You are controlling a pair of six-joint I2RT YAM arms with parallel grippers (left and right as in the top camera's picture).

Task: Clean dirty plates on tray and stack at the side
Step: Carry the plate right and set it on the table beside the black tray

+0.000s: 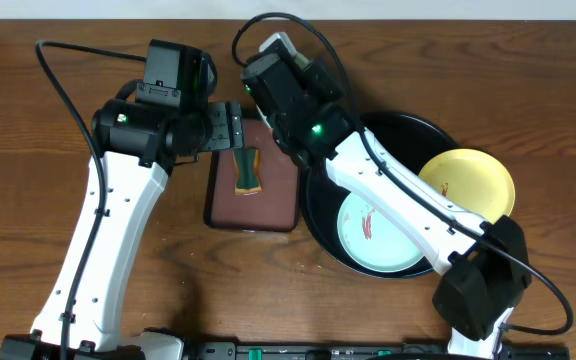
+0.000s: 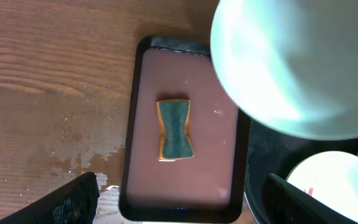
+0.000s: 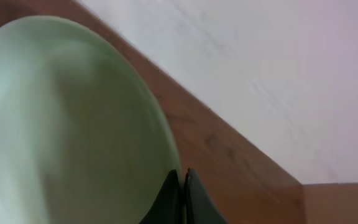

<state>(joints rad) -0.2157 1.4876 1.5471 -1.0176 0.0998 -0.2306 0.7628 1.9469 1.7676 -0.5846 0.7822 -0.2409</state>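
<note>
**Item 1. Right claw** [image 3: 183, 186]: the fingers are closed fully and pinched on the rim of a pale mint plate [image 3: 73, 124]. The plate is carried clear of the surface [image 2: 48, 74] at a tilt, its body spreading away from the claw's tips. No smears can be made out on it (its face is blurred in both wrist views).

**Item 2. Left claw** [image 2: 182, 183]: it is spread wide and nothing is held. Directly below it lies the sponge [image 2: 175, 130], green-faced with an orange edge and narrow at the waist. The sponge rests flat in the rectangular tray [image 2: 213, 155] with the maroon inside. The held plate hangs ahead of this claw and off to one side, over a corner of that tray.

**Item 3. Round black tray** [image 1: 408, 125]: it is set just beside the rectangular tray, partly under the right arm. In it are a second mint plate [image 1: 378, 235], with reddish streaks showing, and a yellow plate [image 1: 468, 180] at the rim farthest from both claws. No stack is seen at the side yet.

**Handling note** (a judgement): the step in hand appears to be carrying the held plate away to the side.
- When the sponge is wanted, the left claw is best lowered straight down and its fingers set across the sponge's narrow waist.
- The grip should be closed firmly before any lift.
- The held plate should be kept clear of the left claw.
- Only a thin rim pinch secures the plate, so it should be carried smoothly, lest the plate be levered out.
</note>
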